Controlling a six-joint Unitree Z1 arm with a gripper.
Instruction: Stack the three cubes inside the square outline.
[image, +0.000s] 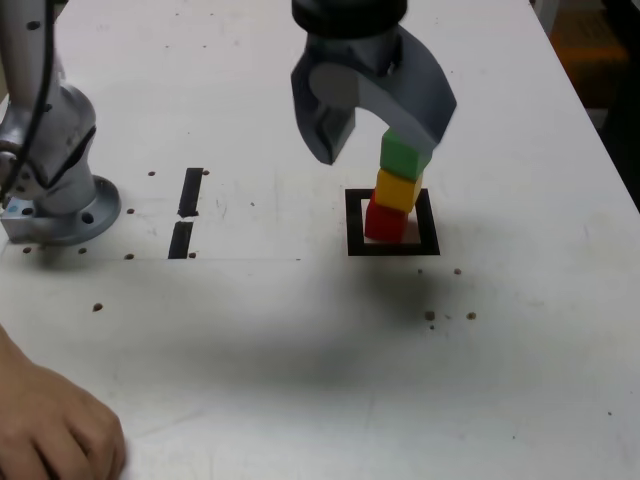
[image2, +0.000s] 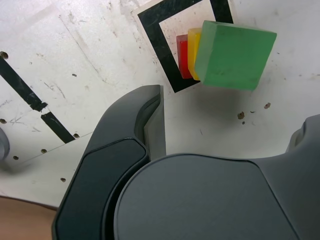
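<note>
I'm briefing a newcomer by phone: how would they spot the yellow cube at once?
Find the black square outline on the white table, right of the two short black bars in the exterior view. A three-cube tower stands inside it, under the open claw. The yellow cube is the middle one, between the green cube above and the red cube below.

A white table, scuffed and scratched, is seen dotted with small dark holes and specks. Two short black tape bars are laid end to end on it, toward the exterior view's left, with a narrow gap left between them; in the wrist view the same bars are shown running diagonally. A person's hand is rested on the table at the lower left corner of the exterior view. Orange and dark shapes are glimpsed beyond the table's far right edge, too blurred to be identified.
</note>
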